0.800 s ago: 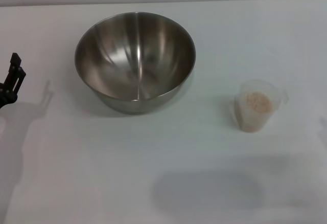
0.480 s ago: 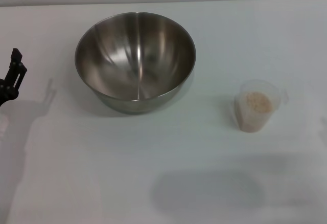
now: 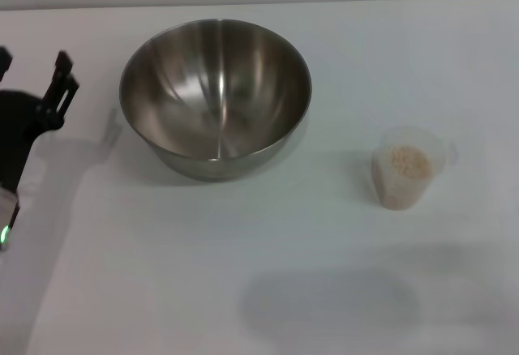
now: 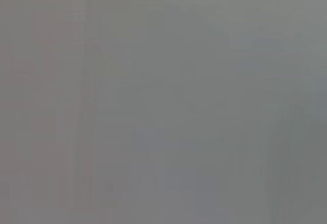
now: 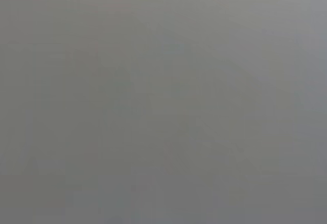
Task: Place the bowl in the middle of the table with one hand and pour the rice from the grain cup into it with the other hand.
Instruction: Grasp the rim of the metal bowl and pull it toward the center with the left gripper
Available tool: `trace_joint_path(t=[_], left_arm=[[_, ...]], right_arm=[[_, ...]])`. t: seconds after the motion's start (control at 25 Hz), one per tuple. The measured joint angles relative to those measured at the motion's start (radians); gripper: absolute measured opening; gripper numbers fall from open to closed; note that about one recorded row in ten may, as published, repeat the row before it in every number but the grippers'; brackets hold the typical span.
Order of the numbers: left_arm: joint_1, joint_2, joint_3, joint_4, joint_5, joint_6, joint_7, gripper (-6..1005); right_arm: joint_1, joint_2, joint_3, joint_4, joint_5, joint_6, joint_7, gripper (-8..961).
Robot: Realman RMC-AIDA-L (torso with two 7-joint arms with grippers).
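The steel bowl (image 3: 215, 96) stands upright on the white table (image 3: 243, 233), left of centre and toward the back. The translucent grain cup (image 3: 405, 178) stands upright at the right, with beige rice (image 3: 408, 160) inside. My left gripper (image 3: 32, 65) is at the table's left edge, open and empty, a short way left of the bowl's rim and apart from it. My right gripper is out of view. Both wrist views show only a plain grey surface.
A soft shadow (image 3: 328, 302) lies on the table's near middle. The table's far edge (image 3: 259, 2) runs just behind the bowl.
My left gripper has moved right and forward, toward the bowl, and more of the arm now shows. The bowl and the cup have not moved.
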Motion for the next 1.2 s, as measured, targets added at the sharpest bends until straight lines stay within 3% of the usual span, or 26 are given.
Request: trace_joint_path(t=[0.04, 0.12, 0.24, 0.4, 0.48, 0.52, 0.6, 0.68, 0.72, 0.8, 0.88, 0.92, 1.0, 1.04, 1.08, 1.2], left_arm=[[0.0, 0.0, 0.0, 0.0, 0.0, 0.0, 0.0, 804], [-0.003, 0.053, -0.015, -0.146, 0.036, -0.121, -0.001, 804], [0.004, 0.085, -0.043, -0.261, 0.086, -0.207, 0.0, 805], [0.042, 0.095, -0.148, -0.453, 0.215, -0.404, -0.002, 805], [0.077, 0.09, -0.234, -0.634, 0.302, -0.63, -0.006, 805], [0.077, 0.09, -0.234, -0.634, 0.302, -0.63, -0.006, 806], [0.091, 0.084, -0.279, -0.755, 0.343, -0.817, -0.007, 806], [0.097, 0.082, -0.323, -0.916, 0.351, -1.072, -0.008, 806], [0.097, 0.082, -0.323, -0.916, 0.351, -1.072, -0.008, 806], [0.095, 0.077, -0.354, -0.999, 0.343, -1.221, -0.009, 806], [0.079, 0.057, -0.418, -1.115, 0.324, -1.465, 0.0, 806], [0.079, 0.057, -0.418, -1.115, 0.324, -1.465, 0.0, 807], [0.055, 0.028, -0.473, -1.187, 0.319, -1.666, 0.022, 807], [0.055, 0.028, -0.473, -1.187, 0.319, -1.666, 0.022, 807], [0.036, 0.009, -0.51, -1.198, 0.313, -1.743, 0.042, 807], [-0.001, -0.006, -0.557, -1.183, 0.28, -1.827, 0.081, 807]], right_arm=[[-0.001, 0.0, 0.003, -0.001, 0.005, 0.0, 0.0, 814], [-0.002, 0.0, 0.005, -0.006, 0.016, 0.006, 0.001, 814], [-0.003, 0.001, 0.006, -0.011, 0.019, 0.023, 0.001, 814], [-0.003, 0.001, 0.006, -0.01, 0.019, 0.026, 0.001, 814], [-0.003, 0.001, 0.005, -0.01, 0.02, 0.026, 0.001, 814], [-0.003, 0.001, 0.005, -0.01, 0.02, 0.026, 0.001, 814], [-0.003, 0.001, 0.006, -0.01, 0.02, 0.029, 0.002, 814], [-0.003, 0.0, 0.006, -0.009, 0.02, 0.032, 0.002, 815], [-0.003, 0.0, 0.006, -0.009, 0.02, 0.032, 0.002, 815], [-0.003, 0.0, 0.006, -0.007, 0.02, 0.033, 0.002, 815], [-0.003, 0.0, 0.005, -0.006, 0.02, 0.033, 0.002, 815], [-0.003, 0.0, 0.005, -0.006, 0.02, 0.033, 0.002, 815], [-0.003, 0.001, 0.0, -0.004, 0.02, 0.033, 0.002, 815], [-0.003, 0.001, 0.0, -0.004, 0.02, 0.033, 0.002, 815], [-0.003, 0.001, -0.003, -0.003, 0.02, 0.034, 0.002, 815], [-0.002, 0.001, -0.005, -0.003, 0.02, 0.035, 0.002, 815]])
